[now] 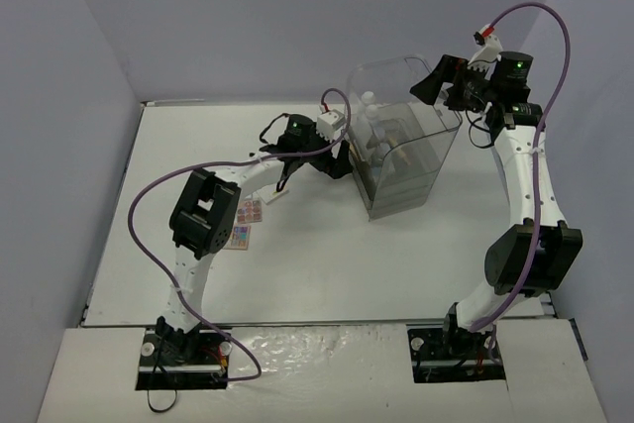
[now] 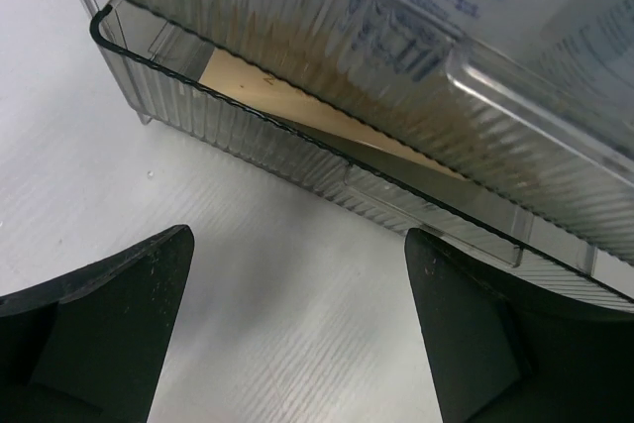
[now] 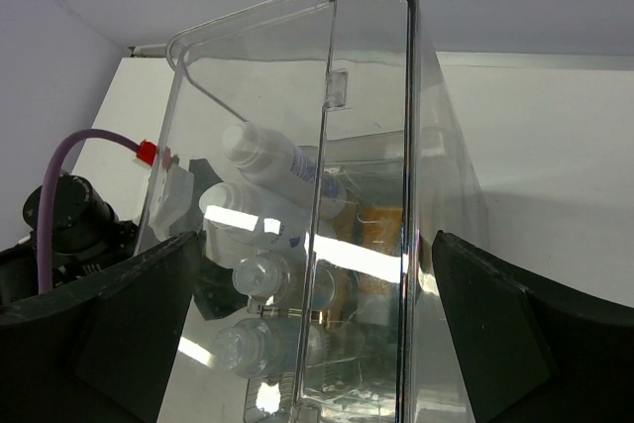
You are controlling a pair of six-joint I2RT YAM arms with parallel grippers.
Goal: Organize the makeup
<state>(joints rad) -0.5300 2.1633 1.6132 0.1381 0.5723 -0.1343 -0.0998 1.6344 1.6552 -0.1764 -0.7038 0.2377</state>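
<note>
Only the overhead view shows the multicolour eyeshadow palette (image 1: 247,222), flat on the white table (image 1: 327,264) and partly covered by the left arm (image 1: 203,215), well apart from the clear plastic case (image 1: 401,146). The left gripper (image 2: 297,245) is spread wide and empty, facing the case's ribbed bottom drawer (image 2: 248,141); a flat tan item (image 2: 297,106) shows through the ribbing, too blurred to name. The right gripper (image 3: 317,245), equally wide and empty, sits at the case's far side, its camera catching white bottles (image 3: 263,160) inside, their labels lost in glare
</note>
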